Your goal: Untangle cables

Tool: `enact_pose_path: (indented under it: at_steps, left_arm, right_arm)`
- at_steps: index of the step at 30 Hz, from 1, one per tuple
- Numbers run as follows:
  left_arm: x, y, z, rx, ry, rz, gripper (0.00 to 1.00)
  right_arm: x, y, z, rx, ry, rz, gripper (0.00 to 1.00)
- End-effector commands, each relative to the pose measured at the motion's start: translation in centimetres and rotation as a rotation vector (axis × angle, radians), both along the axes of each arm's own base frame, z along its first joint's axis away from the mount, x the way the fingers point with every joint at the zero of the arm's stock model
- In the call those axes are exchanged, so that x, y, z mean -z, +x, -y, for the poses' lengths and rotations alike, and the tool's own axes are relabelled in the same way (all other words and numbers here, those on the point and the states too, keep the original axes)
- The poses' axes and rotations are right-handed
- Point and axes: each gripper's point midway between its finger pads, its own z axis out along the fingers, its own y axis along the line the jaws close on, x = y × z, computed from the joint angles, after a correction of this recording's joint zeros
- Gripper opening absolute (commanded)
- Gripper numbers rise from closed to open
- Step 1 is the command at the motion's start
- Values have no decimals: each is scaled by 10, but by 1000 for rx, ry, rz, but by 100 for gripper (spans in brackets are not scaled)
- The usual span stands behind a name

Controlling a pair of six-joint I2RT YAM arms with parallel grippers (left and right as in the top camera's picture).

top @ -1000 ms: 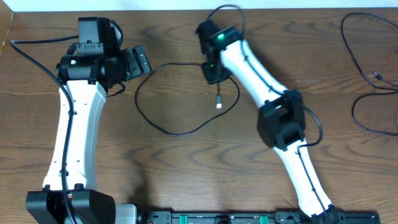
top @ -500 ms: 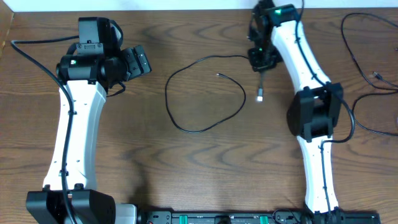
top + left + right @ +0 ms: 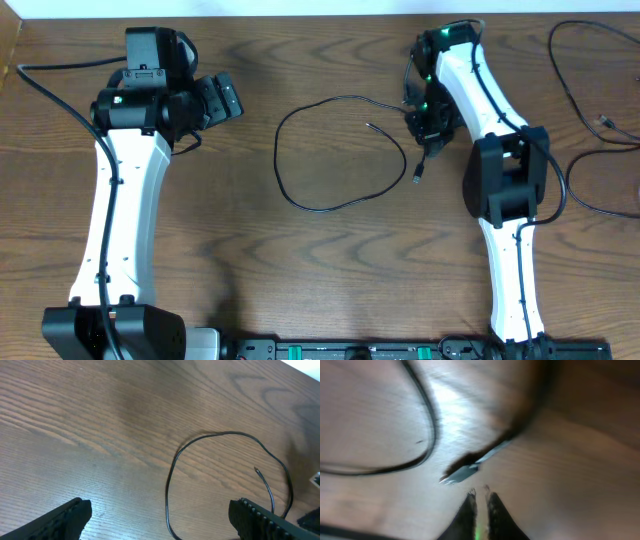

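The cable (image 3: 345, 98) lay in one open loop around the middle of the desk (image 3: 300, 280), nearer the far edge than the near one. Its thin free tip (image 3: 368, 125) pointed into the loop. Its other run came round the right side to a small plug (image 3: 417, 178), and that plug sat on the wood just beside my right gripper (image 3: 428, 135). From my right wrist, blurred as it was, I saw the plug (image 3: 459, 475) lying just beyond my fingertips (image 3: 470, 506). The jaws there were all but pressed together, a mere slit between them and nothing in it. Whether the cord brushed me higher up, I could not tell. My left gripper (image 3: 222, 98) hung over the far left part of the desk, well apart from the loop, jaws spread wide and empty. More black cables (image 3: 568, 180) trailed along the right edge.
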Motion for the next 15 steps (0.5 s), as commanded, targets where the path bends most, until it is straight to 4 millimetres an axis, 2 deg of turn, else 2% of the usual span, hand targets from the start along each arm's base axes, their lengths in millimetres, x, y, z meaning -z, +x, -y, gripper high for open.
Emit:
enact_pose_path:
  at_steps: [1, 4, 8, 9, 11, 15]
  left_arm:
    - [0, 0, -3, -6, 9, -4, 93]
    - [1, 0, -3, -6, 10, -4, 93]
    - [1, 0, -3, -6, 9, -4, 93]
    - [1, 0, -3, -6, 9, -4, 93]
    - [1, 0, -3, -6, 9, -4, 93]
    - [1, 0, -3, -6, 9, -6, 93]
  right_arm:
    - [-9, 4, -30, -97, 107, 50, 29]
    - [-5, 17, -41, -33, 99, 113, 50]
    - [-3, 22, -47, 71, 59, 141, 55]
    - [-2, 22, -47, 106, 21, 149, 61]
    - [-1, 22, -44, 159, -56, 173, 62]
    - [7, 18, -42, 246, -212, 224, 72]
